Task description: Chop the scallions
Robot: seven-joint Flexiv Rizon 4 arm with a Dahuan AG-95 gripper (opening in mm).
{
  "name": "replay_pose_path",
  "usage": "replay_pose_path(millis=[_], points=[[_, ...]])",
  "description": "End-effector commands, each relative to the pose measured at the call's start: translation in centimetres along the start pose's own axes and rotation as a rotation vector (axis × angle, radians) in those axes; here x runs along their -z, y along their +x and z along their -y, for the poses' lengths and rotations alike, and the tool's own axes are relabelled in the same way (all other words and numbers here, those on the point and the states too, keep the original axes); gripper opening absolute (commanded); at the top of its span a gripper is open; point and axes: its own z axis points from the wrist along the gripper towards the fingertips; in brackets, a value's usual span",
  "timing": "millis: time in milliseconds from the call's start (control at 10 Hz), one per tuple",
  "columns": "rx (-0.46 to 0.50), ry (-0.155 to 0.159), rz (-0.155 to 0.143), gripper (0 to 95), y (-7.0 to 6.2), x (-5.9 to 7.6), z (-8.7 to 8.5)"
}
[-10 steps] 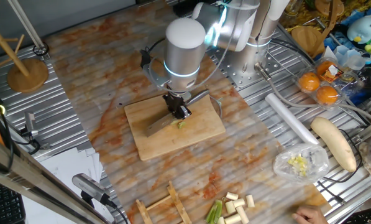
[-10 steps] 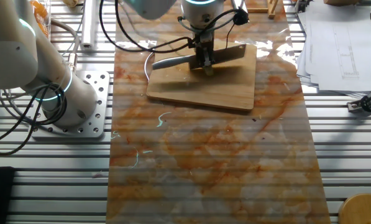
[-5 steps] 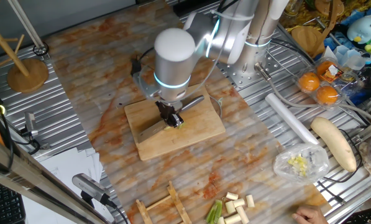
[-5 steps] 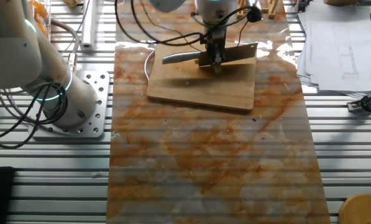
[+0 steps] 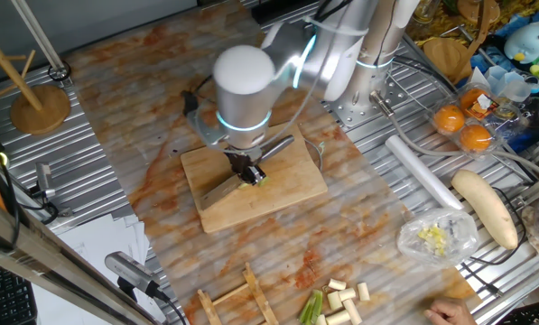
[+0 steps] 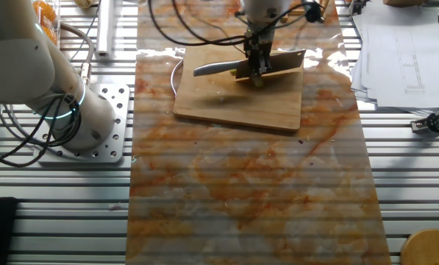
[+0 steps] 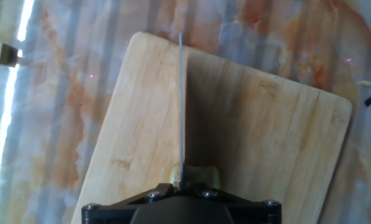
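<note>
Moved: gripper (image 5: 246, 170), fingers clamped on knife (image 6: 248, 67), shifted along cutting board (image 5: 287, 194); blade over scallion piece (image 7: 196, 173), chopping underway.

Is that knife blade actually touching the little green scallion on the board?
Cannot tell. In the hand view the knife runs over the scallion, edge-on, hiding any gap.

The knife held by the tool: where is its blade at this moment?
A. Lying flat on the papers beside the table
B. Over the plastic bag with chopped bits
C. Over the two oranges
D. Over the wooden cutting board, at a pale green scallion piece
D: the knife in the tool is over the cutting board, its edge at a scallion piece lying there.
</note>
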Motion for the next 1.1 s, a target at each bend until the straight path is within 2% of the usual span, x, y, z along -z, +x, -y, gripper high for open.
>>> replay_pose_path(millis=[100, 200, 400, 700, 800, 1100], points=[[-0.004, 0.017, 0.009, 0.0, 0.4, -1.6, -0.1], [0.001, 0.015, 0.007, 0.0, 0.5, -1.2, -0.1], [0.008, 0.007, 0.017, 0.0, 0.3, -2.0, 0.2], [0.012, 0.002, -0.001, 0.0, 0.3, -2.4, 0.3], [0.013, 0.006, -0.012, 0.0, 0.4, -2.1, 0.3], [0.012, -0.005, -0.019, 0.0, 0.9, -0.1, 0.0]])
